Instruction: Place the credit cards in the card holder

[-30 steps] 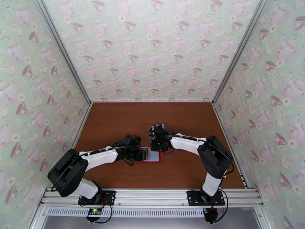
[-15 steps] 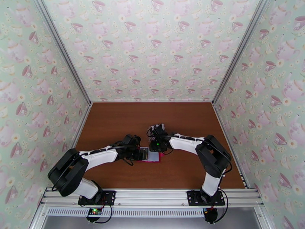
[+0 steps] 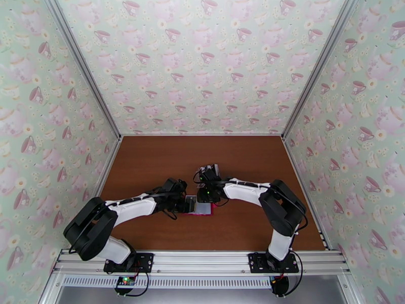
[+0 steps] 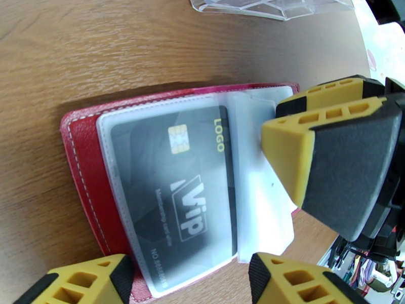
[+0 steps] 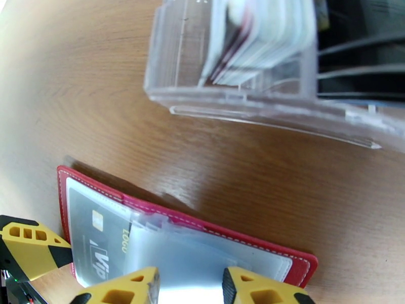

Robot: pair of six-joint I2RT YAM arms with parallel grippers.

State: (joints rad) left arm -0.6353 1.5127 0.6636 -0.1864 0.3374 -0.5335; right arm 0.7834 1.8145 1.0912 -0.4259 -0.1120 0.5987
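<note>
Pin the red card holder (image 4: 83, 163) flat, open on the surface (image 4: 101, 36). Left hand (image 4: 187, 285) spread wide astride its end, right hand (image 5: 190, 287) half open over the clear pockets (image 4: 258, 209); grips: cannot tell. Part one pocket before fetching credit cards (image 5: 263, 31) from the clear stand (image 5: 212, 97). On the sleeved black card (image 4: 172, 198): "LOGO", "ViP".

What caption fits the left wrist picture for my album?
Black VIP credit card inside a clear sleeve of the open red leather-like card holder.
</note>
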